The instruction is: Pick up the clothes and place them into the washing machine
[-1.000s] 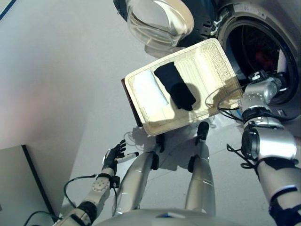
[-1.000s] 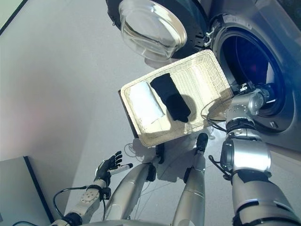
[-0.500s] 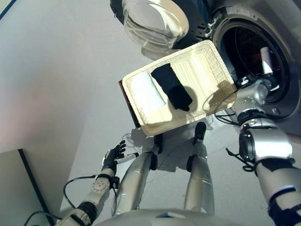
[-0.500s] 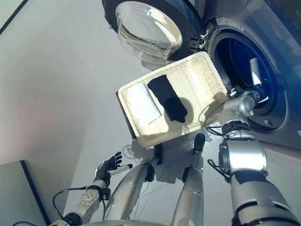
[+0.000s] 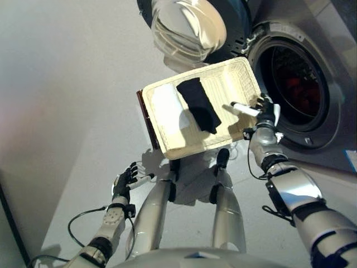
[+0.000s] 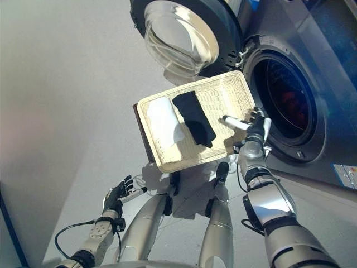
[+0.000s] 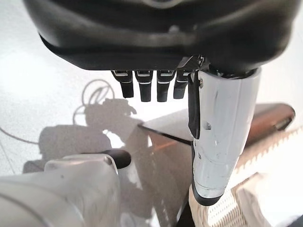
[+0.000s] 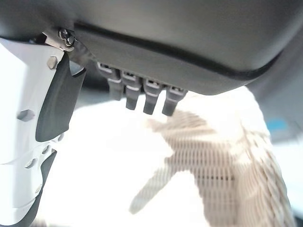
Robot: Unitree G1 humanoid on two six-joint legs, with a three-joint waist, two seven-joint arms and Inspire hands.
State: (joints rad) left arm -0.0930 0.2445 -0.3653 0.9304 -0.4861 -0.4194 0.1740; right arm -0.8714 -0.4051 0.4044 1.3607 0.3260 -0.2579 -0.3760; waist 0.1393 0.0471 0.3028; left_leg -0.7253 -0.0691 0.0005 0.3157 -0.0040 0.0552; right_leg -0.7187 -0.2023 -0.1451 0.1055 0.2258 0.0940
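A shallow wicker basket [image 5: 237,84] rests on a low brown box [image 5: 146,120] in front of the washing machine. A black cloth [image 5: 198,104] and a white cloth [image 5: 166,105] lie in it. My right hand [image 5: 266,111] is open, fingers straight and empty, above the basket's right edge, between the basket and the machine's round opening [image 5: 293,89]. Its wrist view shows wicker [image 8: 227,161] under the fingers [image 8: 142,97]. My left hand [image 5: 124,181] hangs low at the left, open and empty, away from the basket.
The machine's glass door [image 5: 187,25] stands open behind the basket. Something red [image 5: 291,85] lies inside the drum. Pale floor [image 5: 67,111] stretches to the left of the box. The left wrist view shows the box [image 7: 265,118] and the basket's corner [image 7: 236,208].
My right hand has come out of the drum's opening and back over the basket's right edge. The camera has shifted. The left hand and the clothes have stayed put.
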